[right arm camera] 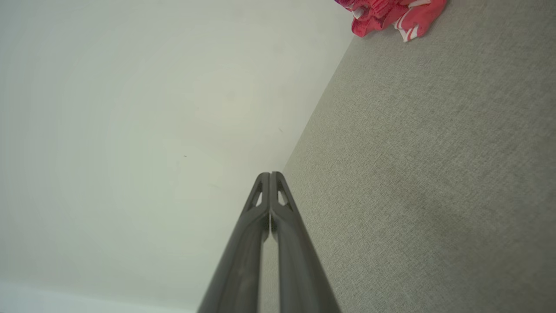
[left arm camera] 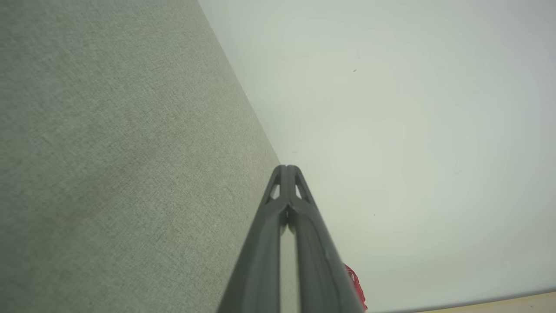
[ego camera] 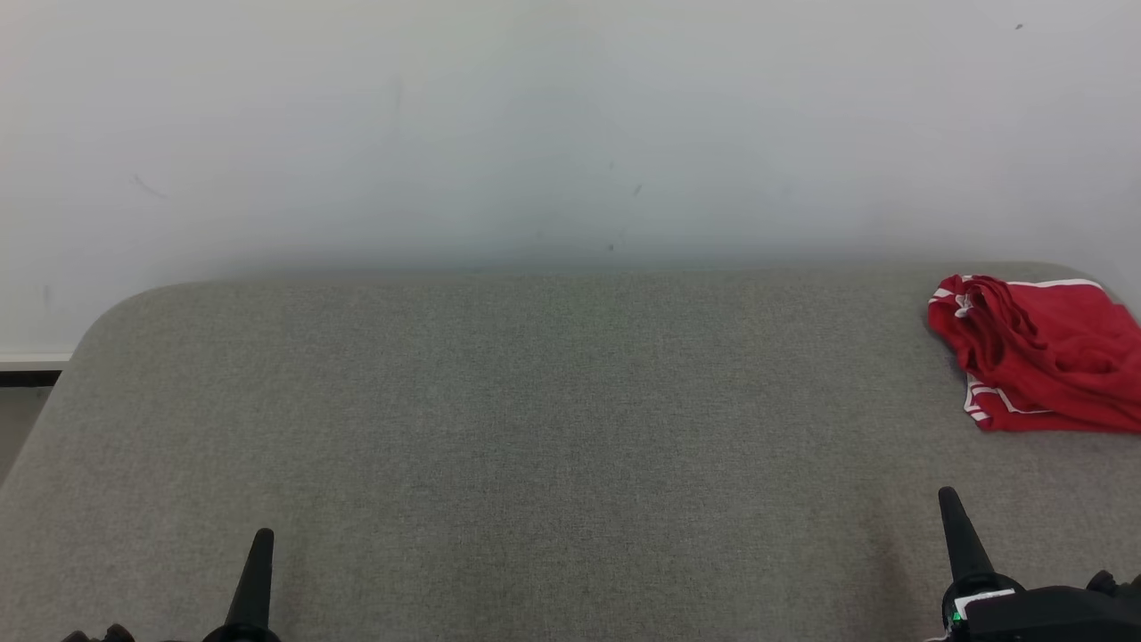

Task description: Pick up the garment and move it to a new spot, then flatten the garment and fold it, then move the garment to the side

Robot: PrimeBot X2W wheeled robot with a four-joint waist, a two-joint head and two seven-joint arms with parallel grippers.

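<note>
Plainly parked: left gripper and right gripper low at the near edge, fingers pinched fully together, gripping nothing. Well apart, at the far right of the woven grey pad: red garment, soft, white-trimmed, loosely bunched with rumpled folds. Fits either a heap awaiting pickup or a rough fold already set aside; calls for no sure move.
</note>
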